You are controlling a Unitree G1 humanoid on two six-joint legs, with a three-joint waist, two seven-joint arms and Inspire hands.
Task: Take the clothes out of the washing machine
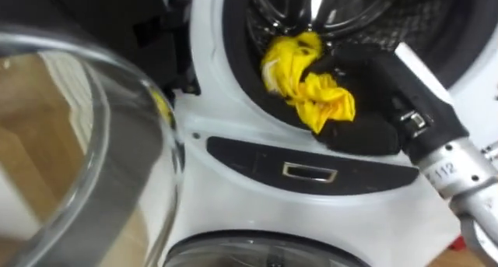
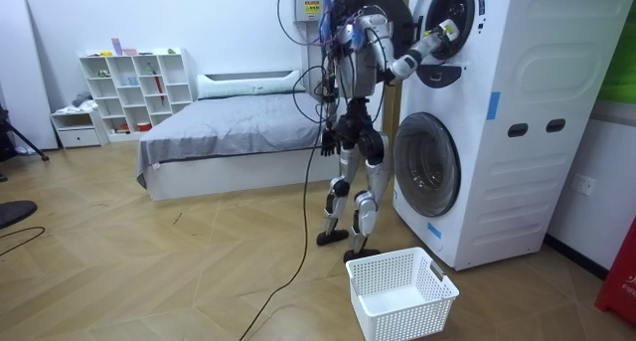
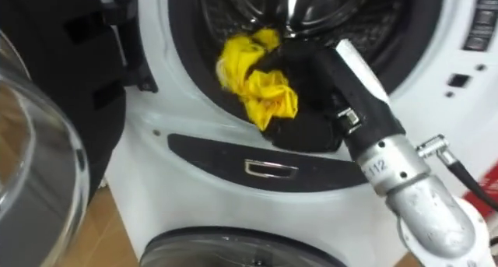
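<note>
Right hand [image 1: 359,115] is reaching into the upper washing machine [image 1: 233,193], lying against a yellow cloth [image 1: 307,84] bunched at the drum's lip; whether it is gripping cannot be told. Left hand [image 2: 326,142] is hanging idle. The cloth is probably light, soft and limp, so a bunched fold is likely offering the surest hold.

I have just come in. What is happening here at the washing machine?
The robot stands in front of the stacked white washing machine, with its right arm stretched into the upper drum. Its right hand is at a bunched yellow cloth lying at the drum's front edge. The glass door is swung open. Its left hand hangs at its side. A white basket waits on the floor beside its feet.
</note>
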